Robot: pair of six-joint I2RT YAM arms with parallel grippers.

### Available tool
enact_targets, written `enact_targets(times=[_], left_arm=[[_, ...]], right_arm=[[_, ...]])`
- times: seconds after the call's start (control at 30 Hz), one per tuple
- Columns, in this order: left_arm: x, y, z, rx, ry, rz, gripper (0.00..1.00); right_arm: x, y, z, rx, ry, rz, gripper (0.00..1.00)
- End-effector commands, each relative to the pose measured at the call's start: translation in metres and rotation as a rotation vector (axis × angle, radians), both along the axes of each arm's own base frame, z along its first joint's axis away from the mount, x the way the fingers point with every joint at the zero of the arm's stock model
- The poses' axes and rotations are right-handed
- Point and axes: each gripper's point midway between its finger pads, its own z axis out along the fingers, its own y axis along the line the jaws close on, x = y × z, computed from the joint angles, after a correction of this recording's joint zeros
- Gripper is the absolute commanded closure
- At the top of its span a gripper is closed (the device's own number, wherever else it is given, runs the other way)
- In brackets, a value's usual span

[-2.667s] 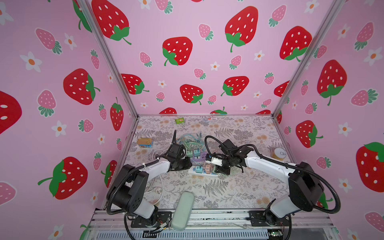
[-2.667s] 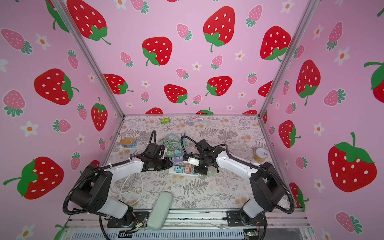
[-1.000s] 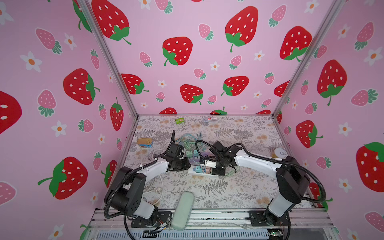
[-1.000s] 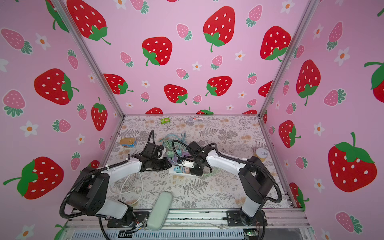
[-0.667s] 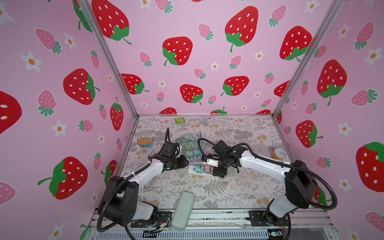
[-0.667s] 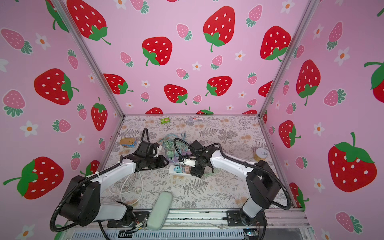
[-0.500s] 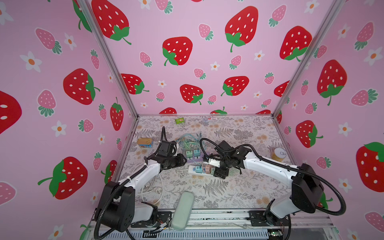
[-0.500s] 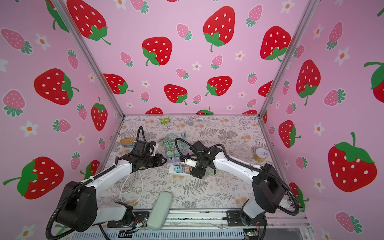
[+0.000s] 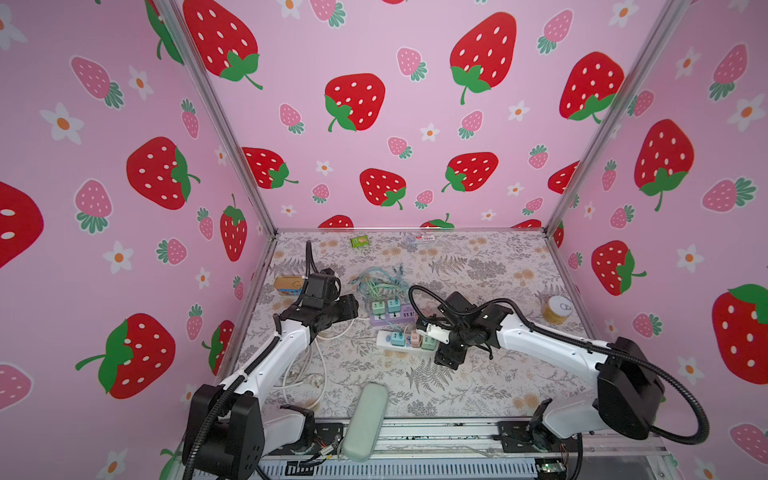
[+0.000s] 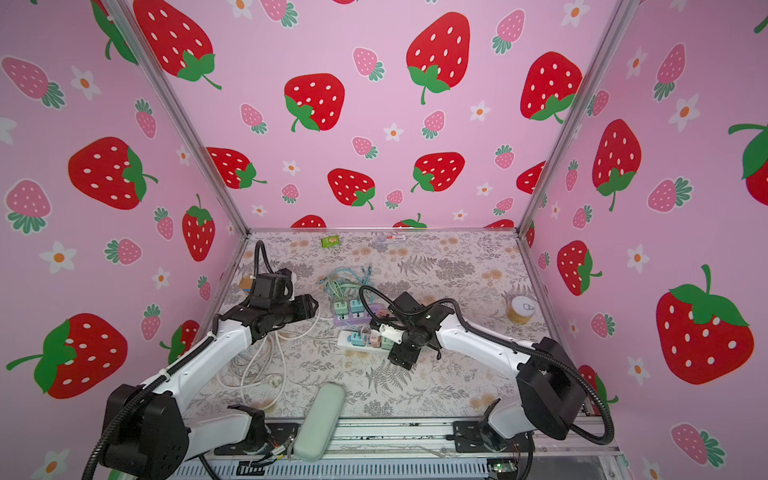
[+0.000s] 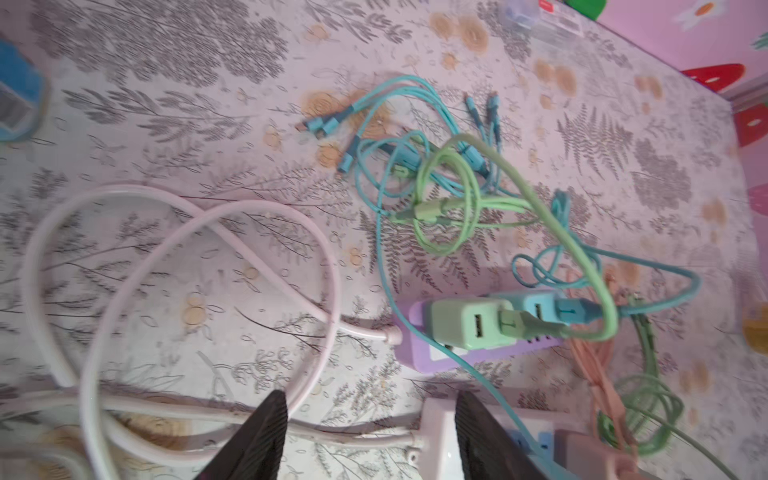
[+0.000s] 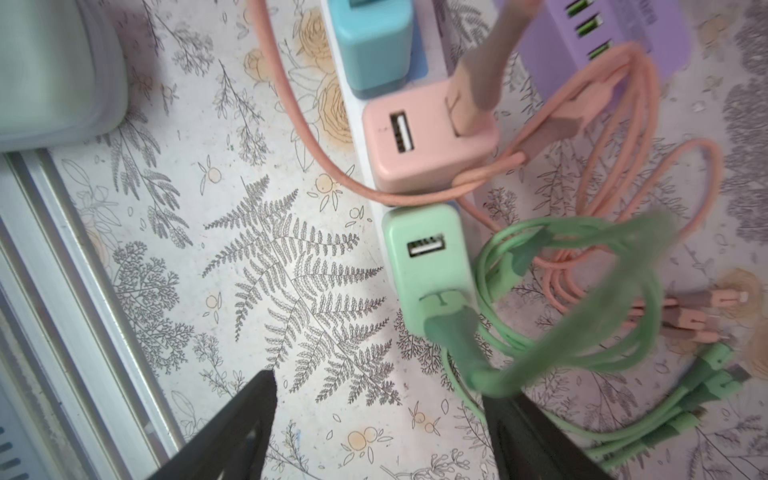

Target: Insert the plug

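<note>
Since 2.7 s back, both arms have come off the white power strip (image 9: pixel 384 340). The left gripper (image 9: pixel 351 307), which was at the strip's left end, has backed off leftward and now hangs over the white cord (image 9: pixel 307 365). The right gripper (image 9: pixel 449 360), which was over the plugs, now hangs just off the strip's right end, tips toward the surface (image 9: pixel 478 386). The strip lies roughly where it was.

Jaws: both pairs stand apart with nothing between them, clear in each wrist view (image 11: pixel 370 399) (image 12: pixel 378 386).

Holders: the white strip carries three plugs in a row, a blue plug (image 9: pixel 397 338), a pink plug (image 9: pixel 414 340) and the green plug (image 9: pixel 428 341). The purple power strip (image 9: pixel 405 312) behind it carries two more. The pale green case (image 9: pixel 365 419) at the front edge is shut, so I cannot see what is in it.

The green plug (image 12: pixel 428 257) sits in the end socket at the right, touching the pink one. It stands upright with its USB face up and a green cable (image 12: pixel 457 340) in that face. The strip's long axis runs left to right in both top views.
</note>
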Motion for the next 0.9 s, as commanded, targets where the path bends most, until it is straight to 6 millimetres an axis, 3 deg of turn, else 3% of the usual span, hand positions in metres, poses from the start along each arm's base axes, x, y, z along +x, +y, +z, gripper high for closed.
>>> enact_targets(times=[0.0, 0.2, 0.37, 0.53, 0.7, 0.87], left_arm=[[0.014, 0.034, 0.013, 0.149, -0.065, 0.087, 0.31], [0.029, 0.056, 0.016, 0.204, -0.166, 0.109, 0.28], [0.039, 0.069, 0.016, 0.28, -0.268, 0.117, 0.26], [0.044, 0.075, 0.012, 0.315, -0.383, 0.104, 0.25], [0.047, 0.083, 0.005, 0.331, -0.475, 0.106, 0.24], [0.05, 0.093, -0.004, 0.338, -0.531, 0.114, 0.23]], right_arm=[[0.01, 0.001, 0.018, 0.082, -0.05, -0.065, 0.19], [0.062, -0.022, 0.054, 0.228, -0.184, -0.268, 0.17], [0.117, -0.057, 0.084, 0.333, -0.36, -0.482, 0.13], [0.156, -0.094, 0.099, 0.402, -0.535, -0.646, 0.07], [0.178, -0.135, 0.102, 0.451, -0.68, -0.797, 0.01], [0.187, -0.173, 0.082, 0.456, -0.759, -0.91, 0.01]])
